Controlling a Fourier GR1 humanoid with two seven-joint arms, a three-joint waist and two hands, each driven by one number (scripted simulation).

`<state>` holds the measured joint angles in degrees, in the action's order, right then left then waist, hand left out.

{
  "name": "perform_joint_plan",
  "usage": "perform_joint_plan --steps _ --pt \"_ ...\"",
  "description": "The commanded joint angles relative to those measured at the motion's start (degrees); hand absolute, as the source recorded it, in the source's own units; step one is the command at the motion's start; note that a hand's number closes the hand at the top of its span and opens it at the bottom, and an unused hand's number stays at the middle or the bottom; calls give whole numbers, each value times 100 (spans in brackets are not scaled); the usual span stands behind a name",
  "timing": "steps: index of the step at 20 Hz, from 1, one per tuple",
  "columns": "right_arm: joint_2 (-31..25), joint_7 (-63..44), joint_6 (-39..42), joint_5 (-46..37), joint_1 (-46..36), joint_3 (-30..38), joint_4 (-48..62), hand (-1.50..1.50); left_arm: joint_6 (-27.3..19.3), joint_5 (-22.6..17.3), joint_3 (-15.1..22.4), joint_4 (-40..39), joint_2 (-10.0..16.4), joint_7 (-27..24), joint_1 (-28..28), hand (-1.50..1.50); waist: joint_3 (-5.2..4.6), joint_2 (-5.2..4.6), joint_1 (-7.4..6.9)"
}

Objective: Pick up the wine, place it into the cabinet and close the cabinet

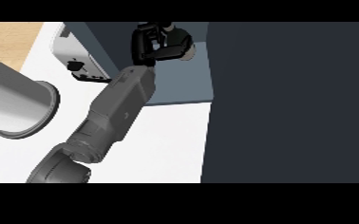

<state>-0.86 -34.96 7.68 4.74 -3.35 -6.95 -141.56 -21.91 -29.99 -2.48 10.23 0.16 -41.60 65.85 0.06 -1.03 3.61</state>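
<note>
Sitting inside the open cabinet (112, 47) just above its shelf (179, 83), the wine (188, 52) was mostly hidden within the curled fingers (144, 42) of the left hand (157, 48), with the door (280, 99) standing open at the right.

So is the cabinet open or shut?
Open. The cabinet's blue-grey inside shows, and the hand is in there, curled round the wine.

Counter (168, 142) bears cabinet (179, 88) at rear; toaster (76, 52) just left of cabinet; cabinet door (280, 99) at right; wine (186, 52) inside cabinet, within left hand (151, 45).
</note>
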Motion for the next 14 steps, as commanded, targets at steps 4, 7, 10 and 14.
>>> perform_joint_plan --steps 4,7,10,14 --pt "60 -106 -34 2 193 -216 -416 -150 -119 122 -6 -312 -15 -312 -102 150 -10 -12 24" --pt "21 -179 -81 114 -37 -35 -373 -150 -157 214 -9 -440 262 -7 97 -150 -11 -31 26" --pt "5 -345 -85 134 -46 -108 -340 -150 -436 233 7 -442 -15 -107 99 -150 -11 -8 1" --pt "-49 -127 43 301 65 18 -348 -150 -400 344 40 -574 26 -265 -162 -150 -8 -38 45"
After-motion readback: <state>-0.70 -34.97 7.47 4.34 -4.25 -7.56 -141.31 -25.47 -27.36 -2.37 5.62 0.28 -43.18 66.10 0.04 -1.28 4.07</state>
